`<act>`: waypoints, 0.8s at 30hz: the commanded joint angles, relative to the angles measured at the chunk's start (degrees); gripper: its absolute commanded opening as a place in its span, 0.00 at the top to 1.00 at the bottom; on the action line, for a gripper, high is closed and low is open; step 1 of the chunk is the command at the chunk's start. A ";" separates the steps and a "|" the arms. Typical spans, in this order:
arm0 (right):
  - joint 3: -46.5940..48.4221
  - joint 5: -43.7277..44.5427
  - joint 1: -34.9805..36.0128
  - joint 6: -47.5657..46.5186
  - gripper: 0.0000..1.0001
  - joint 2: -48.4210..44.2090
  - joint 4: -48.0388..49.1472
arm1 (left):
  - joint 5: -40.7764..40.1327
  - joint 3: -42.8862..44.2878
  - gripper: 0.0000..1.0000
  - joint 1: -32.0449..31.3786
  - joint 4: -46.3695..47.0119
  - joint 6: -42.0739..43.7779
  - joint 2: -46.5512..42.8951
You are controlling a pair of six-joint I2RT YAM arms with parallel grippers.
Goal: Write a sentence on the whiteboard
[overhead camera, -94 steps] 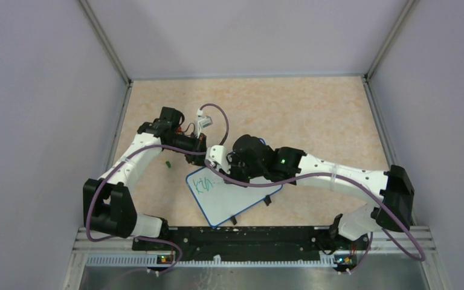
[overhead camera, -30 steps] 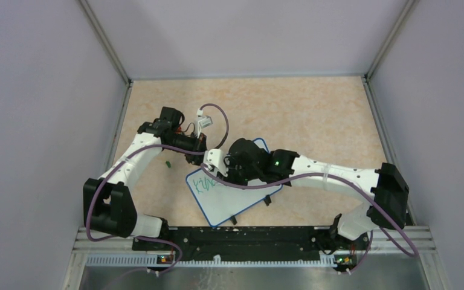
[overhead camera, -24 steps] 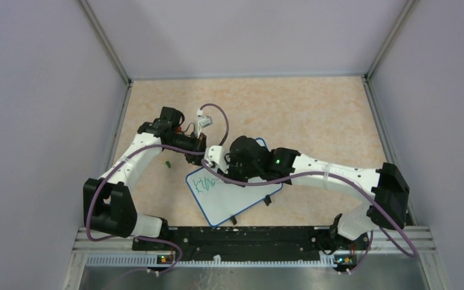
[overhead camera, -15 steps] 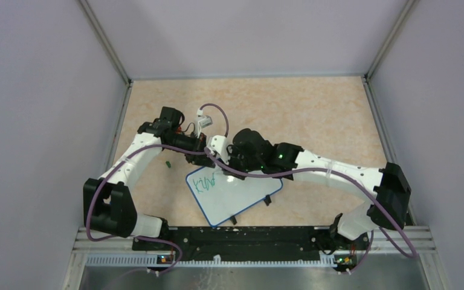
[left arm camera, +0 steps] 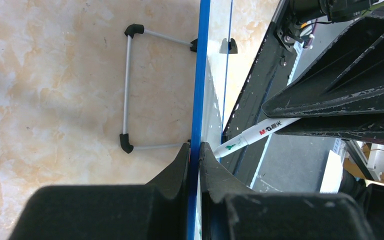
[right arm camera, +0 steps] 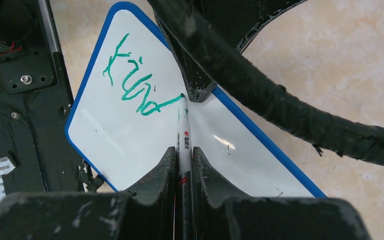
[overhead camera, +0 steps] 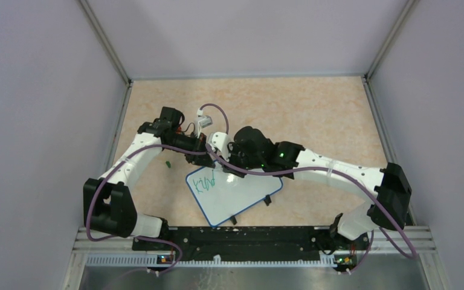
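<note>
The whiteboard (overhead camera: pixel 241 196) lies tilted on the table in front of the arm bases. It has a white face (right arm camera: pixel 130 145) and a thin blue rim (left arm camera: pixel 201 75). The sentence (right arm camera: pixel 135 87) is a short run of green script near the board's left corner and reads roughly "kind"; it also shows in the top view (overhead camera: pixel 204 182). My left gripper (left arm camera: pixel 195 149) is shut on the board's blue rim at its far edge (overhead camera: pixel 196 155). My right gripper (right arm camera: pixel 183 152) is shut on the white marker pen (right arm camera: pixel 184 135). The pen tip touches the board at the end of the last green stroke.
A small green pen cap (overhead camera: pixel 167 163) lies on the table left of the board. A wire stand leg with black feet (left arm camera: pixel 128 90) sticks out from the board's back. The black base rail (overhead camera: pixel 241 237) runs along the near edge. Grey walls enclose three sides.
My right gripper has moved slightly away along the board with the pen. The green script has grown by a few strokes. The left arm and the board have not moved.
</note>
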 commanded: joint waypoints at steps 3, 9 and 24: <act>-0.18 0.30 0.09 -1.48 1.00 -1.21 -0.86 | -3.10 -1.24 1.00 -1.20 -0.42 -0.56 1.12; -1.85 -0.75 1.51 -2.18 1.00 -1.22 -1.49 | -3.13 -1.25 1.00 -1.20 -0.41 -0.51 1.09; -3.76 -1.70 2.60 -3.84 1.00 -2.72 -4.25 | -3.28 -1.25 1.00 -1.29 -0.43 -0.51 1.21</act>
